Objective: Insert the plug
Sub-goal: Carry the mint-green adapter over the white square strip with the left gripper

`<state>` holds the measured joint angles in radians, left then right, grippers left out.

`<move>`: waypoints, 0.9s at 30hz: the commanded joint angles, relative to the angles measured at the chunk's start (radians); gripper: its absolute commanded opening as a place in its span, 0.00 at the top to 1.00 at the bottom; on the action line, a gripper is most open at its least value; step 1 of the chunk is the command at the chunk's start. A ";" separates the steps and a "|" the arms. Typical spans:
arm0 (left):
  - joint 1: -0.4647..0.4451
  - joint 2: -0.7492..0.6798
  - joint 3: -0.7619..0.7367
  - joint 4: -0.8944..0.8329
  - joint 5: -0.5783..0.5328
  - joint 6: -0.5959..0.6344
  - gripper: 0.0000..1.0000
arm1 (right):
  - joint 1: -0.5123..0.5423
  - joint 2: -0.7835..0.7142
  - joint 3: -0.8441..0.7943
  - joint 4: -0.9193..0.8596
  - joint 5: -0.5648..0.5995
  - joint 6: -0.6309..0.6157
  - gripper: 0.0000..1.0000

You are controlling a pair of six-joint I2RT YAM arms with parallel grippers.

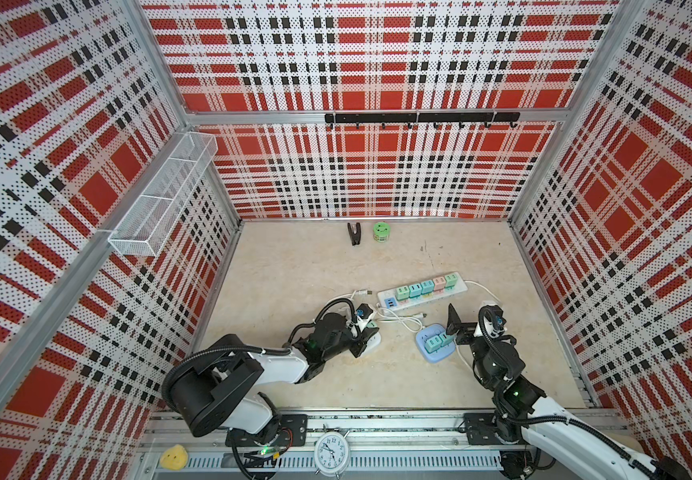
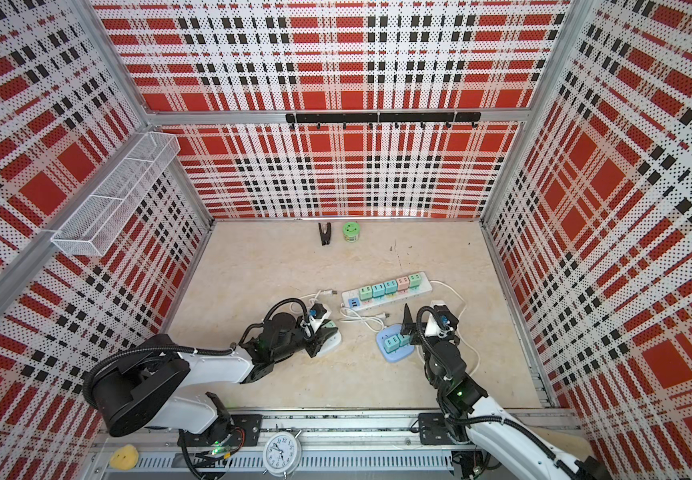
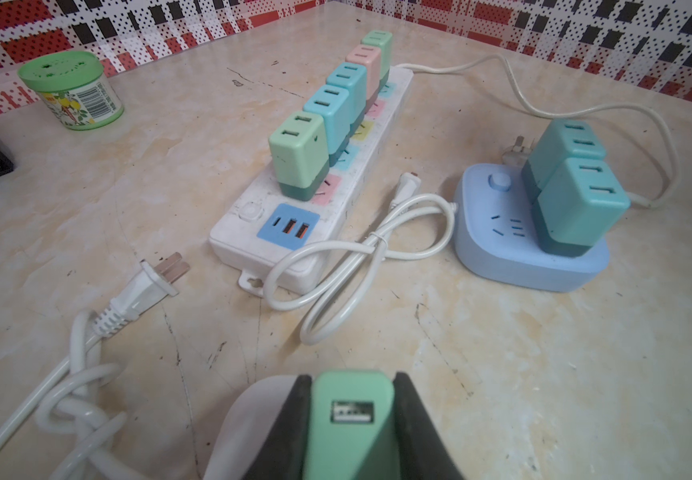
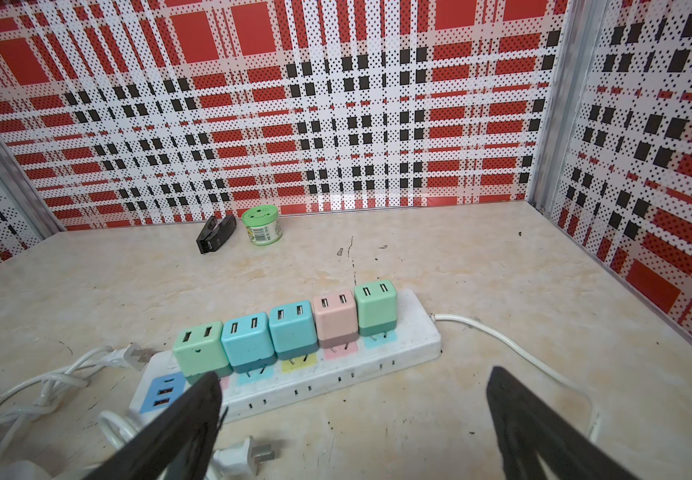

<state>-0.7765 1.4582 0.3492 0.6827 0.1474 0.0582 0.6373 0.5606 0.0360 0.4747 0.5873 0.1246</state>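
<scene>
The left claw (image 3: 352, 379) is clamped shut on the mint-green cube-shaped plastic charger plug (image 3: 352, 440), pinching its flat sides so that it cannot twist. The plug sits over a white rounded socket base (image 3: 240, 419) on the marble-patterned bench (image 3: 543, 374), apparently lined up for pressing home. Its USB face looks back at the wrist camera, so its long axis likely runs along the claw's reach, with the hidden prongs toward the base. The right claw (image 4: 354, 376) hangs fully spread and empty near the pale-blue socket block (image 1: 429, 355).
</scene>
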 commanded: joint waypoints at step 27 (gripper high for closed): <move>-0.080 0.207 -0.071 0.161 -0.072 0.032 1.00 | -0.010 0.012 0.005 0.037 -0.020 0.021 0.00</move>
<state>-0.8433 1.6039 0.3107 0.9421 0.0696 0.0902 0.6323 0.5694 0.0360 0.4747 0.5762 0.1318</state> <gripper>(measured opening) 0.289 0.998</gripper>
